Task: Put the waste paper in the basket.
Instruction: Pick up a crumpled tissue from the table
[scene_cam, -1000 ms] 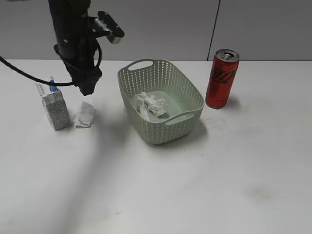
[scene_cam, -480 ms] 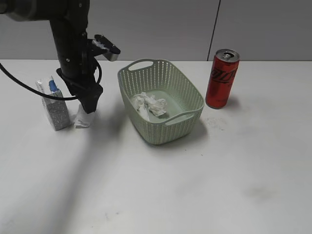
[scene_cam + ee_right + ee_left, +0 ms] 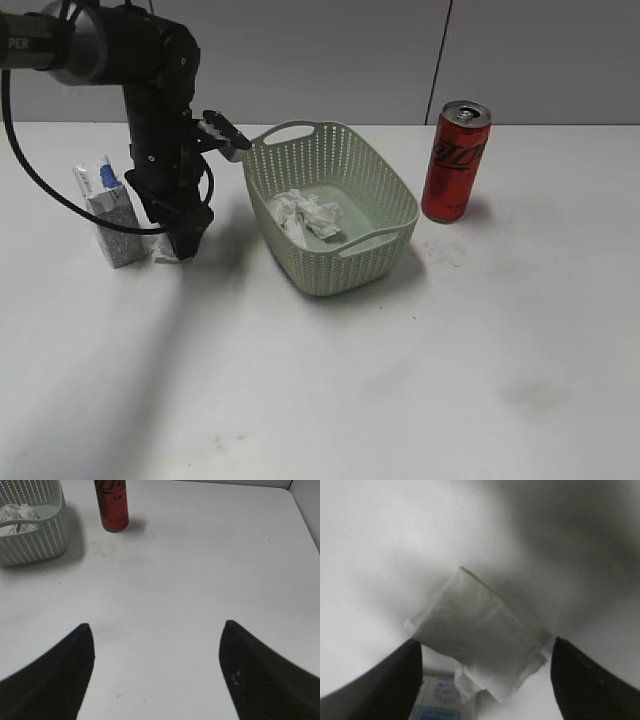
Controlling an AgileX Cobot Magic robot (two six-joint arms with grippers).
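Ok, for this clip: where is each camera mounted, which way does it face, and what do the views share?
Exterior: in front of the table, slanted down; shows basket, can, carton and the left arm.
Left wrist: on the left arm, looking down past the open left claw at a waste paper wad.
Right wrist: above bare table, facing basket and can; open right claw fingers show.
Shared: basket and can in exterior and right wrist views.
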